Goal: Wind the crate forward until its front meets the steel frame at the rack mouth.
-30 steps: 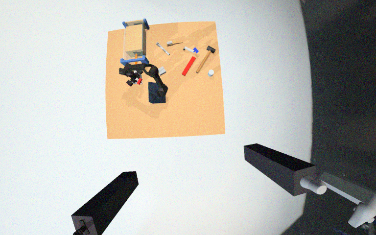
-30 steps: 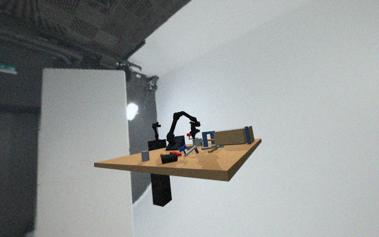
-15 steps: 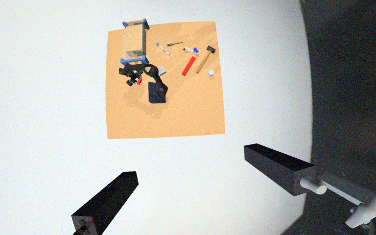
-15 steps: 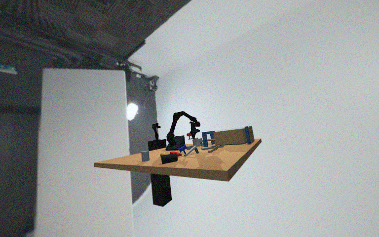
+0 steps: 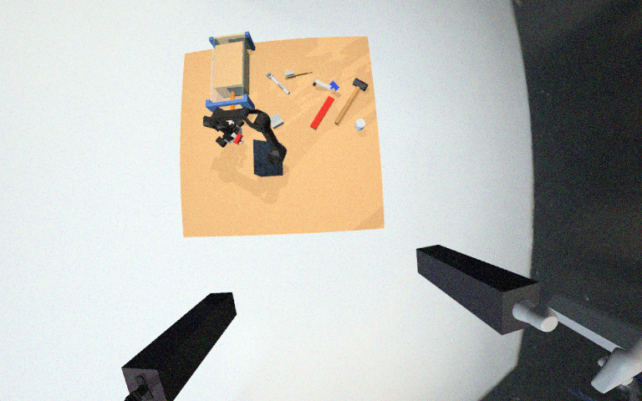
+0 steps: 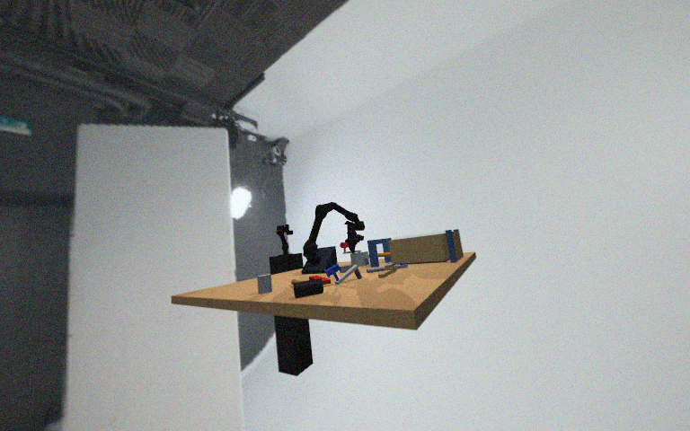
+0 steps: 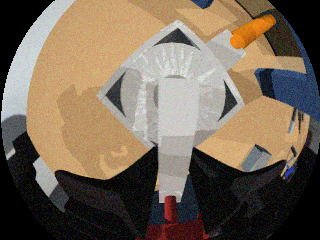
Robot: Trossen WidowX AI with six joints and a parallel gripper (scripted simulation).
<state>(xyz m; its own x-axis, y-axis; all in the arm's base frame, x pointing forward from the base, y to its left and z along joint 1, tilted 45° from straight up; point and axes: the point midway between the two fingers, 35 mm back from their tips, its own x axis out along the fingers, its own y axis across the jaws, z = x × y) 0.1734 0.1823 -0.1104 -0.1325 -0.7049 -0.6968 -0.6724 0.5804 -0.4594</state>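
My gripper [image 5: 230,134] [image 6: 351,248] [image 7: 172,151] is shut on the winch handle [image 7: 177,110], a light grey crank with a red knob [image 5: 237,138] [image 6: 343,245] [image 7: 171,209]. The handle's far end lies over the centre of the grey winch [image 6: 358,259] [image 7: 142,75]; the round hole and key are hidden under it. An orange strap [image 5: 232,98] [image 6: 384,254] [image 7: 252,31] runs from the winch to the crate. The tan crate [image 5: 229,63] [image 6: 417,249] sits flat inside the clear cubby. A gap shows between its front and the blue steel frame [image 5: 229,103] [image 6: 370,254].
A grey block [image 5: 277,120] [image 7: 256,157] stands right of the winch. Further right lie a grey wrench-like tool [image 5: 278,83], a brush-like tool [image 5: 298,73], a blue-ended tool [image 5: 333,85], a red bar [image 5: 322,112], a hammer [image 5: 348,104] and a white cylinder [image 5: 359,124].
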